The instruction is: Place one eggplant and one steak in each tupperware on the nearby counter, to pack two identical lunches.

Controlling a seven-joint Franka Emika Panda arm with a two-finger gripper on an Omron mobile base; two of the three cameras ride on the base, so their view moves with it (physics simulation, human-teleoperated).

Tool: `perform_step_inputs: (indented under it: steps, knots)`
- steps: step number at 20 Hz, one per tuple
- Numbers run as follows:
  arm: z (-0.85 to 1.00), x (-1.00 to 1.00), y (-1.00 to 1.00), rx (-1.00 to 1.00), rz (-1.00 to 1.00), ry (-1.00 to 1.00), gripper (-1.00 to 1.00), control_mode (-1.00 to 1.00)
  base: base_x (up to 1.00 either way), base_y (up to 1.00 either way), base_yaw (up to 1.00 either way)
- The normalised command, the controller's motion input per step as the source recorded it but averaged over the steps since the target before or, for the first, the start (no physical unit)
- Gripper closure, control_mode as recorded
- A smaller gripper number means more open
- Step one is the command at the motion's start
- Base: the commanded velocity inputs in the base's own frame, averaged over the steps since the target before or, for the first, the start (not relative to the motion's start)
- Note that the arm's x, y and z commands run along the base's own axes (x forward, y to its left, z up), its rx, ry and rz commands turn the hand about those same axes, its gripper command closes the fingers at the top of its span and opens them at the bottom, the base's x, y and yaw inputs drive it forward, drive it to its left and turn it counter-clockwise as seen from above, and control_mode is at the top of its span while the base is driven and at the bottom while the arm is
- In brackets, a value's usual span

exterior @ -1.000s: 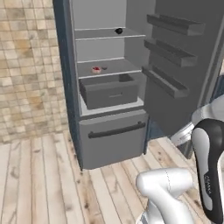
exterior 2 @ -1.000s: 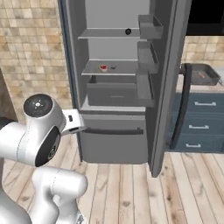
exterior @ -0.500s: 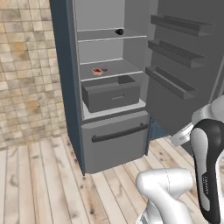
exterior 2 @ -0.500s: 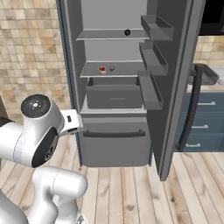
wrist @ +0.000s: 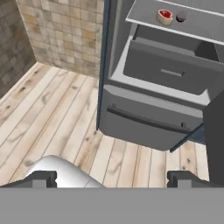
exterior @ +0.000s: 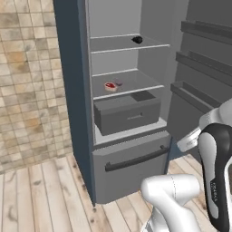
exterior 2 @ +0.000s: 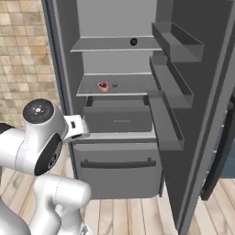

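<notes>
While the fridge (exterior: 131, 113) stands open in front of us, we see its door (exterior 2: 202, 101) swung out to the right, with three door bins (exterior 2: 170, 92) stacked on its inner side. Inside, we see two shelves over a grey crisper drawer (exterior: 128, 114), which is pushed in. Below it sits the closed freezer drawer (exterior: 133, 170) with a dark bar handle (exterior 2: 117, 164).

On the lower shelf (exterior: 129, 84) we spot the steak (exterior: 110, 86), red with a pale rim, lying flat near the shelf's front left. Just beside it, to the right and slightly further back, sits a small dark item (exterior: 118, 83); too small for us to name. On the upper shelf (exterior 2: 114, 43) we see another small dark rounded object (exterior: 137, 40) toward the right; it may be an eggplant, we cannot tell for sure.

In the hand view, we see the pincer (wrist: 111, 178) with its tips wide apart at the bottom edge, holding nothing, well short of the fridge and above the wooden floor (wrist: 48, 109). The same view shows the steak (wrist: 165, 16) up on its shelf.

Tan tiled wall (exterior: 31, 81) runs to the left of the fridge. The white arm (exterior 2: 41, 151) sits low in both base views.
</notes>
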Motion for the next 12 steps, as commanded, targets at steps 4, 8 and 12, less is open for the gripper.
perform_step_inputs:
  steps: [4,8,12]
  knots:
    - [0.0,0.0,0.0,0.0,0.0,0.0,-1.0,1.0,0.62,-0.03,0.0]
    - [0.0,0.0,0.0,0.0,0.0,0.0,-1.0,1.0,0.35,-0.12,0.0]
    - [0.0,0.0,0.0,0.0,0.0,0.0,-1.0,1.0,0.37,-0.15,0.04]
